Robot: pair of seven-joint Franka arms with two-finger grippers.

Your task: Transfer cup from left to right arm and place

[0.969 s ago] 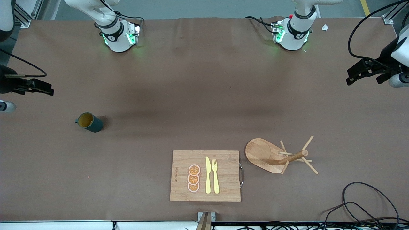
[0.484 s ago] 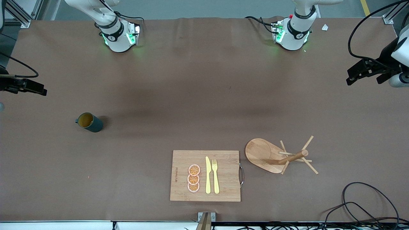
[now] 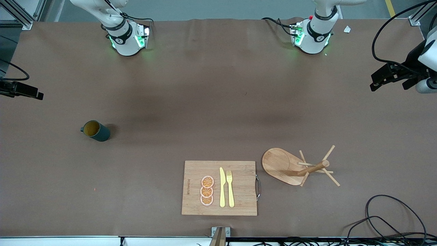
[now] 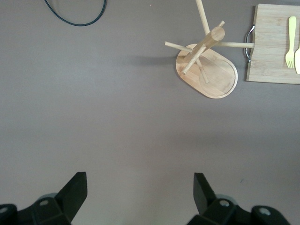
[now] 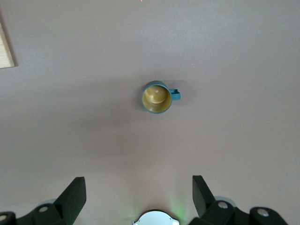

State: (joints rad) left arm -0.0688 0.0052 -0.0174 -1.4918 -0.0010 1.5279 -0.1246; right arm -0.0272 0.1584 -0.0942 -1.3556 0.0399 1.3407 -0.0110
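Front view: cup (image 3: pixel 95 130) stands upright on the tabletop (image 3: pixel 211 102) toward the right arm's end, handle pointing to that end, well apart from everything else. Board (image 3: pixel 219 188) lies near the front camera edge, carrying three orange slices (image 3: pixel 207 190), a knife (image 3: pixel 222 187) and a fork (image 3: pixel 230 188) side by side. Rack (image 3: pixel 298 166) sits just beside the board toward the left arm's end, pegs splayed out from its post.

Right wrist view: looks straight down into the cup (image 5: pixel 157 97); mustard inside and the small handle show plainly, which the front view gives only at a slant. A corner of the board (image 5: pixel 5 47) shows at the frame edge. Both fingers (image 5: pixel 72 194) of the right hand (image 5: pixel 139 194) stand wide apart, nothing between them.

Left wrist view: shows the rack (image 4: pixel 206 65) from above with its oval base, the board's metal handle (image 4: pixel 248 37) and the fork tines (image 4: pixel 290 40), plus a black cable loop (image 4: pixel 75 16). No cup in this view. Left hand (image 4: pixel 140 192) fingers (image 4: pixel 75 190) spread wide, empty.

Change from earlier frames: right hand (image 3: pixel 24 90) has drawn back toward the tabletop's edge at its own end; only its dark tip now shows in the front view, where more of it reached in a second ago. Cup, board and rack unmoved. Left hand (image 3: pixel 392 75) unchanged.

Pose: both hands released, up in the air at their own ends of the tabletop; left arm waits
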